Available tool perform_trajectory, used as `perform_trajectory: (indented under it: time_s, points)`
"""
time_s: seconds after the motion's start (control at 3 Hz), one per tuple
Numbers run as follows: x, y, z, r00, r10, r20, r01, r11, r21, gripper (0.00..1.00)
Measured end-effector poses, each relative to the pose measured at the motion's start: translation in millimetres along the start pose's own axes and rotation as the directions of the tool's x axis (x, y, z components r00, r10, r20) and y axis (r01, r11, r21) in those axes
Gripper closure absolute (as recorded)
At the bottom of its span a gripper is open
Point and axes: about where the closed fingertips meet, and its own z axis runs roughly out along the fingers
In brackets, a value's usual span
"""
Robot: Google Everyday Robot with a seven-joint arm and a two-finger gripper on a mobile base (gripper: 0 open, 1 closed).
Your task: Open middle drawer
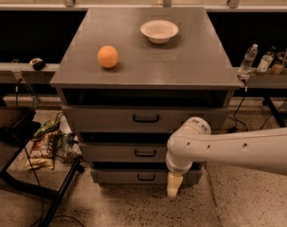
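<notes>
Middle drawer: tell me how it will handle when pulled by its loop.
The middle drawer looks rigid and should probably slide straight out. Its short handle gives little to hook, so slipping seems possible. The gripper hangs below and right of it.

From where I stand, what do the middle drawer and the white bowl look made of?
Middle drawer: matte grey, flat even front, probably painted metal or laminate. Bowl: smooth white, soft sheen, ceramic or plastic, can't tell. The gripper, cream-coloured, hangs low before the bottom drawer.
</notes>
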Motion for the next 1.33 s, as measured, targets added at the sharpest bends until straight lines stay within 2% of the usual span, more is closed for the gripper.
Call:
perform_trajectory:
  time_s: [0.33, 0.67, 1.0, 1.33]
  points:
    - [-1, -28, 26, 0.999, -0.022, -0.029, 0.023, 0.9986, 0.047, 0.00]
    - [4, -53, 47, 0.998, -0.016, -0.055, 0.020, 0.9971, 0.073, 0.00]
    - [9, -72, 66, 0.998, 0.000, -0.069, 0.005, 0.9970, 0.077, 0.00]
    - [12, -79, 86, 0.998, 0.024, -0.065, -0.019, 0.9976, 0.066, 0.17]
